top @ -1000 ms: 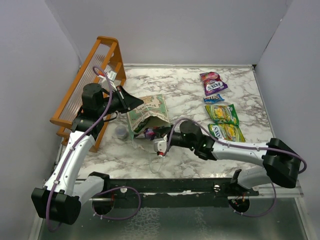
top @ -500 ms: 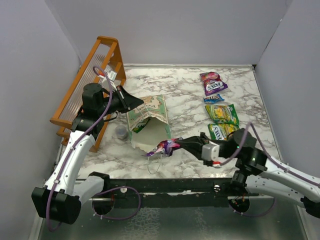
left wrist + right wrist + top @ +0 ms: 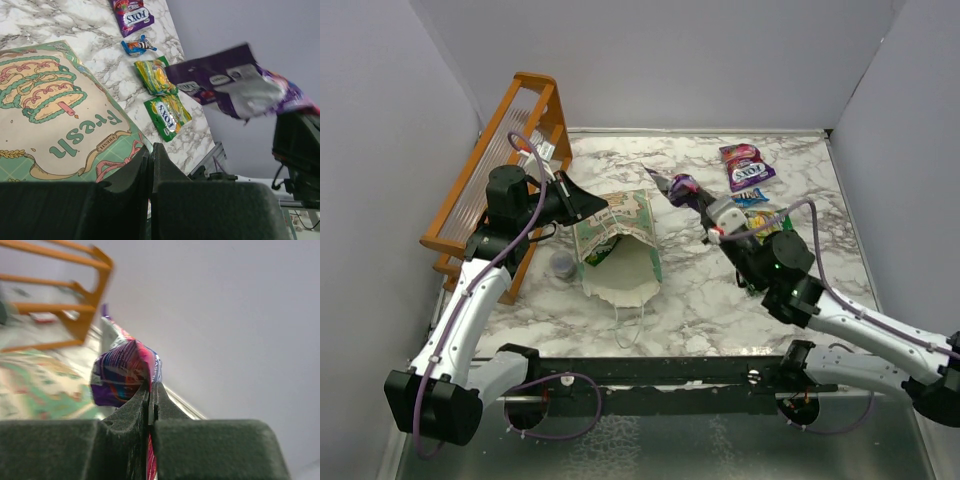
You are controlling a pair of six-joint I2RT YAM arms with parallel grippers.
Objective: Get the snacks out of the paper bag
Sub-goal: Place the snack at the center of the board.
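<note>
The mint-green paper bag [image 3: 618,245] lies on its side with its cream mouth toward the front. My left gripper [image 3: 593,207] is shut on the bag's upper handle; the printed side shows in the left wrist view [image 3: 60,115]. My right gripper [image 3: 692,197] is shut on a purple snack packet [image 3: 672,183] and holds it in the air, right of and behind the bag; the packet also shows in the right wrist view [image 3: 122,372] and the left wrist view [image 3: 235,85]. On the table at the back right lie a purple packet [image 3: 745,165], a small blue one [image 3: 748,197] and a yellow-green one [image 3: 767,225].
An orange wooden rack [image 3: 500,160] stands along the left wall, behind my left arm. A small clear cup [image 3: 563,264] sits just left of the bag. A second green packet [image 3: 167,116] lies near the yellow-green one. Grey walls close the table on three sides.
My right gripper drew the purple packet out of the bag's mouth, then lifted and swung it up and back to the right. The left arm and the bag stayed put.
</note>
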